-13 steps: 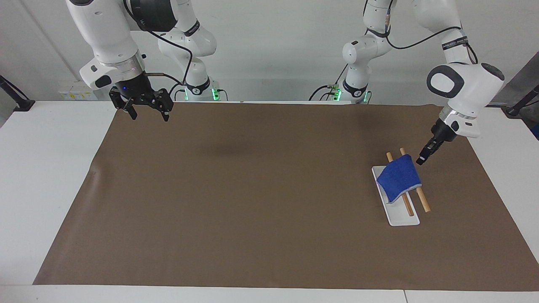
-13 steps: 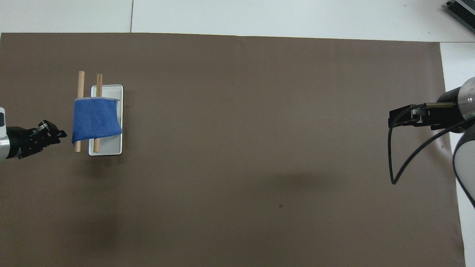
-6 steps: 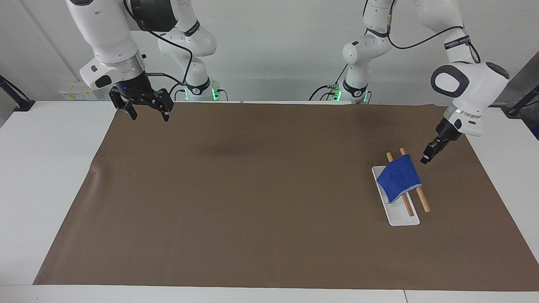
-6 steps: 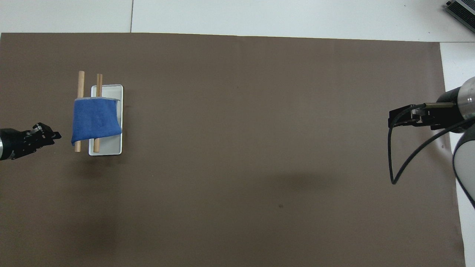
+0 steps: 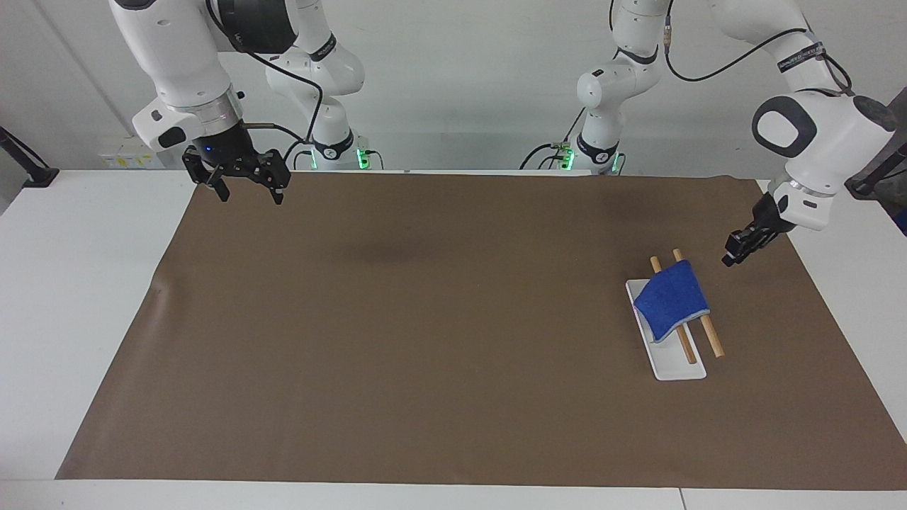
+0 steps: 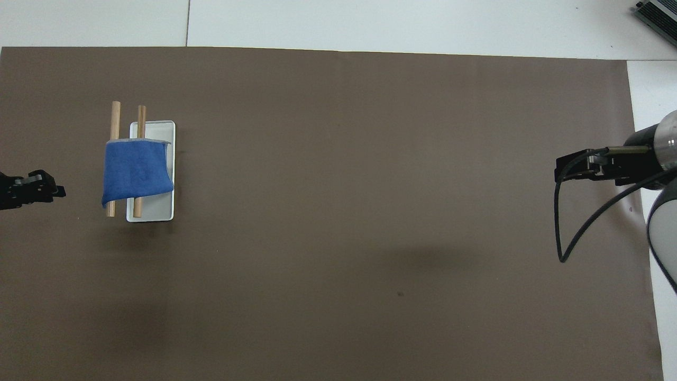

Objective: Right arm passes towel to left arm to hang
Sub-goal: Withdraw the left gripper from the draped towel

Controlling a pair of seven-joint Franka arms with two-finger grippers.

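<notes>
The bright-blue towel [image 5: 672, 297] hangs draped over the two wooden rods [image 5: 711, 338] of the white-based rack [image 5: 677, 367]; in the overhead view the towel [image 6: 136, 172] covers the rods' middle. My left gripper [image 5: 733, 253] is up over the brown mat beside the rack, toward the left arm's end of the table, clear of the towel and holding nothing; it also shows in the overhead view [image 6: 50, 189]. My right gripper [image 5: 251, 195] is open and empty over the mat near its edge at the right arm's end, and the right arm waits there.
A brown mat [image 5: 425, 319] covers most of the white table [image 5: 85, 283]. A black cable loops from the right wrist [image 6: 568, 233] over the mat.
My left gripper has drawn back from the towel toward the left arm's end of the table and risen a little. The towel, the rack and the right arm have not moved.
</notes>
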